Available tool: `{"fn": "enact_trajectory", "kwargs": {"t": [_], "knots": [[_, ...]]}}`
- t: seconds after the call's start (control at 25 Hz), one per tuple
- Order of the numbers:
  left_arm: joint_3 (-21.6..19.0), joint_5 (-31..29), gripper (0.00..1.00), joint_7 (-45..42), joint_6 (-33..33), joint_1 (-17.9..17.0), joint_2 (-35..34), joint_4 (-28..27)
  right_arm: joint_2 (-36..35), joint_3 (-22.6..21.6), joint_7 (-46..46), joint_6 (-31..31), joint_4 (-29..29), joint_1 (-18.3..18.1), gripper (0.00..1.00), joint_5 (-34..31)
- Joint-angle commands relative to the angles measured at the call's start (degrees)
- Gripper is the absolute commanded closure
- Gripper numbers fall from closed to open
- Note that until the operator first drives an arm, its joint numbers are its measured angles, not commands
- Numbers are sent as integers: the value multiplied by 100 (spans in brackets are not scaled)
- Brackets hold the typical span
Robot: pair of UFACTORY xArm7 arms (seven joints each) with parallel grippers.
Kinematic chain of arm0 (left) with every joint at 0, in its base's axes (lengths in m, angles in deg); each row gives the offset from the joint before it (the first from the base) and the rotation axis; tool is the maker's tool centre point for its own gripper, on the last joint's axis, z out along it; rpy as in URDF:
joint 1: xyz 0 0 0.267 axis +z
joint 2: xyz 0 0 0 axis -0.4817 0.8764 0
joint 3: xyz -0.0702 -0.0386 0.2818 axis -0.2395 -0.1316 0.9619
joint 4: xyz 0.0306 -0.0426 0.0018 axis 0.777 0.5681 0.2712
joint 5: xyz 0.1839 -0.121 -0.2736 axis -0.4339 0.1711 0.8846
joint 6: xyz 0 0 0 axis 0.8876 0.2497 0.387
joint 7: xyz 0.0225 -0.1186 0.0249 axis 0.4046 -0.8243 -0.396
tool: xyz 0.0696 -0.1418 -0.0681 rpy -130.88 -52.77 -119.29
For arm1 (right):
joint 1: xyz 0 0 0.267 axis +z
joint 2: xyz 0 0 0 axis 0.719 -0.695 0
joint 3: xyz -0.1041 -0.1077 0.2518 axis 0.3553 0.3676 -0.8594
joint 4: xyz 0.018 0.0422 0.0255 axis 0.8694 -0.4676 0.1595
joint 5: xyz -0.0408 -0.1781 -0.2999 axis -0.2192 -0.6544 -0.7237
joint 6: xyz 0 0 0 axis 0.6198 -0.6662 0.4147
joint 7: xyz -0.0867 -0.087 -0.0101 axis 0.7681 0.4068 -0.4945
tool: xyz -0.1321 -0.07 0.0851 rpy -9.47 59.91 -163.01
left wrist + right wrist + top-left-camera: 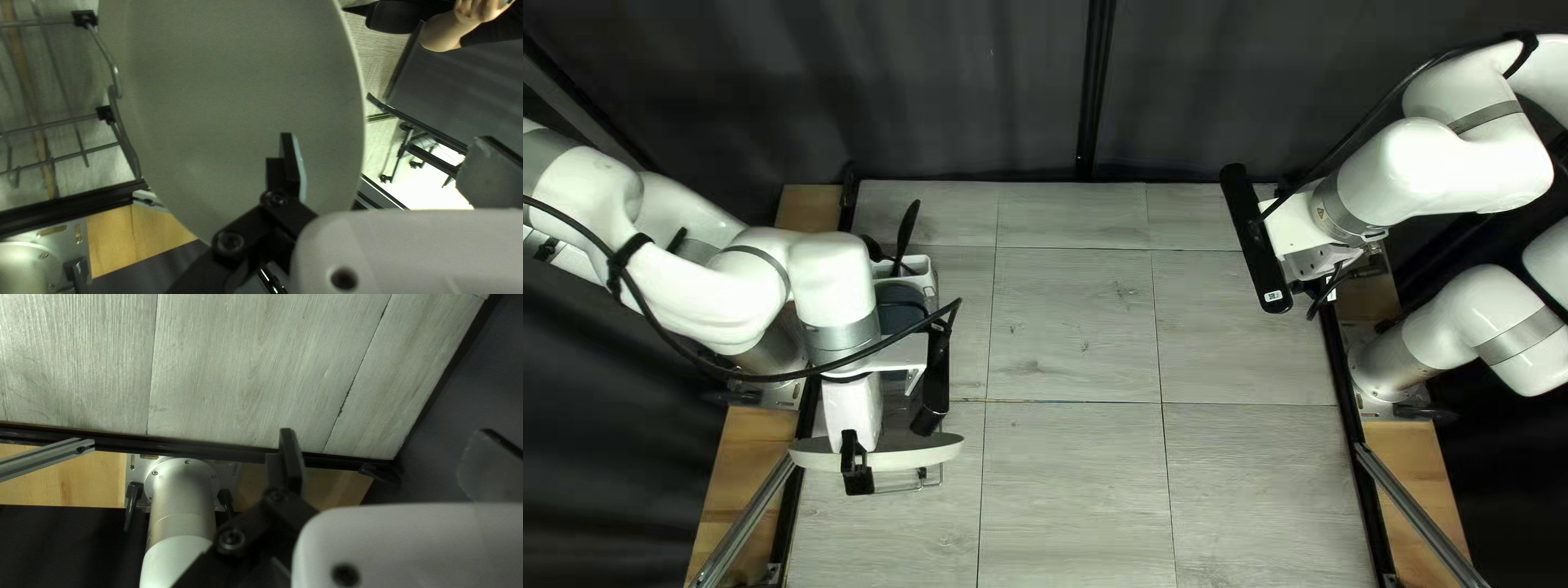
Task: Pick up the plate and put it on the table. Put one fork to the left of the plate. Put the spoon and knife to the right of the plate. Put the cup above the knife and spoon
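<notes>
Where the table (1078, 327) ends, a dark curtain (958, 98) hangs.

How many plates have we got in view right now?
1. The plate is at the end of my left arm, steeply tilted, beside the rack's wires. Any others could be hidden behind it or under that arm.

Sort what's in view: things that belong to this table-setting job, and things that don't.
Job:
- plate
- black utensils, types unclear
- dark vessel, probably the cup

Not to be placed:
- wire rack
- white holder around the utensils
- dark curtain
- metal rail
- person's hand
</notes>
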Motion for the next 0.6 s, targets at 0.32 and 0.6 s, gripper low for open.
{"fn": "enact_trajectory", "kwargs": {"t": [0.32, 0.6], "knots": [[238, 32, 100, 12, 442, -41, 157, -522, 0, 0, 0, 0, 0, 0, 0, 0], [365, -289, 100, -309, 1192, 11, 270, -1263, 0, 0, 0, 0, 0, 0, 0, 0]]}}
